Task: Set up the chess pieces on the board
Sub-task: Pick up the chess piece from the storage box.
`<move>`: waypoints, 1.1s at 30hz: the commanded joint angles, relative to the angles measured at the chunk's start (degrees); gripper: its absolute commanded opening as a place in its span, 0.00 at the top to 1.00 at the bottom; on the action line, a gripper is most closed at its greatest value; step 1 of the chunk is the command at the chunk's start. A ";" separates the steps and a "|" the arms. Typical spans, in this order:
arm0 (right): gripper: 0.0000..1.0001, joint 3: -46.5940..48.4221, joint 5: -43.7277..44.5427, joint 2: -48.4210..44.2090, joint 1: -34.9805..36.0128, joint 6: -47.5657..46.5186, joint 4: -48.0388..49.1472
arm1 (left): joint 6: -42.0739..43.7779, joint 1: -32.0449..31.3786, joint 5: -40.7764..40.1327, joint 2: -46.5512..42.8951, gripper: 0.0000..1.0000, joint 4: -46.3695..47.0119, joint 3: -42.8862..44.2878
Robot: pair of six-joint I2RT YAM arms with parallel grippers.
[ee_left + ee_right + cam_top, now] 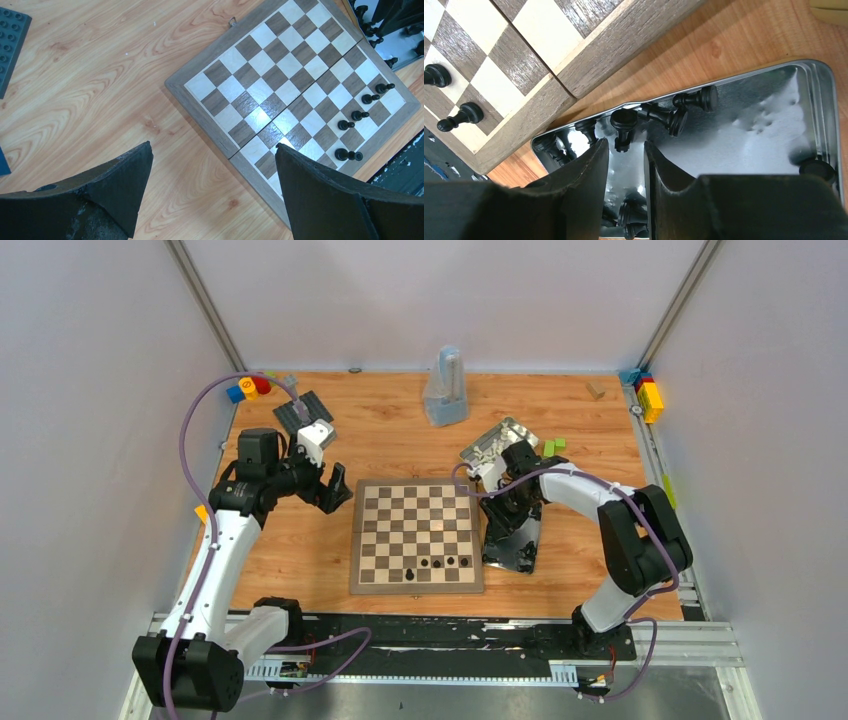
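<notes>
Wood-grain desk (300, 560) boxed in by plain grey walls, pretty bare setup. Left gripper (214, 146) hangs over the wood with its jaws spread wide and nothing between them. The board (260, 65) lies flat right ahead of those jaws, one edge of it running into the gap. A short line of black chess pieces (352, 116) stands on the squares out past one jaw, along the board's far side.

Right gripper (625, 143) is down over a shiny tin (749, 125) that lies just beside the board's edge. Its jaws are pulled in to a slim gap but still apart, not clamped on anything as far as I can see. One black piece (623, 121) sits right at their tips. A couple more toppled pieces (696, 99) lie in the tin just beyond it.
</notes>
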 commanded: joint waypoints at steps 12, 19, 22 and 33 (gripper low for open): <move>0.77 -0.92 4.74 1.41 2.66 -1.29 2.75 | 1.13 -0.20 0.53 -0.81 0.00 1.42 -0.41; 0.75 -1.81 6.99 -0.09 2.67 -1.92 2.92 | 1.31 -0.25 0.55 -0.94 0.00 1.40 -0.51; 0.72 -2.33 7.08 -0.19 2.67 -2.07 2.97 | 1.39 -0.23 0.54 -1.04 0.00 1.33 -0.56; 0.75 -3.10 6.33 -0.04 2.68 -2.38 3.08 | 1.42 -0.24 0.40 -0.92 0.00 1.33 -0.59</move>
